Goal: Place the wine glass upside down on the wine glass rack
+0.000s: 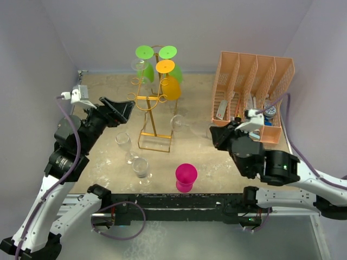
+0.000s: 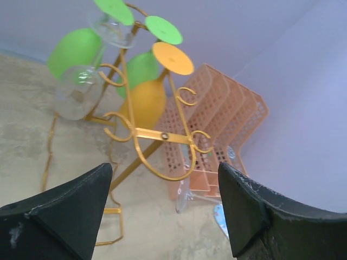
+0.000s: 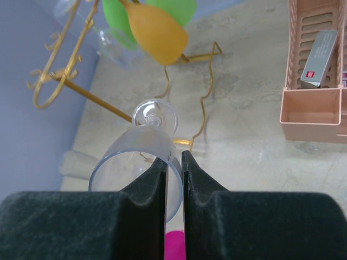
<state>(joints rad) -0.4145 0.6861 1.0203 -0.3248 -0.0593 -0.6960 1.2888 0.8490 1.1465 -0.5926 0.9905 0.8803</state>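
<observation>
Since your left gripper [image 2: 162, 173] hangs just beside the tall gold-yellow wire wine glass rack [image 1: 153, 103] with its fingers spread wide and nothing between them, I judge it is about to close on the rack, likely to hold it steady. The rack carries green, orange and clear plastic glasses [image 1: 170, 86] upside down on its curled hooks [image 2: 187, 97]. Which hook is free I cannot tell, because the bowls overlap.

To the rack's right, lifted off the sandy counter [image 1: 200, 157], the clear plastic wine glass [image 3: 133, 149] lies roughly sideways, foot toward the rack. Your right gripper [image 3: 173, 158] holds it, fingers closed narrow on the bowl's wall at the rim. That grip likely leaves the stem free to slide into a hook.

From above the glass is faint. In the right wrist view the fingers hide its near rim.
</observation>
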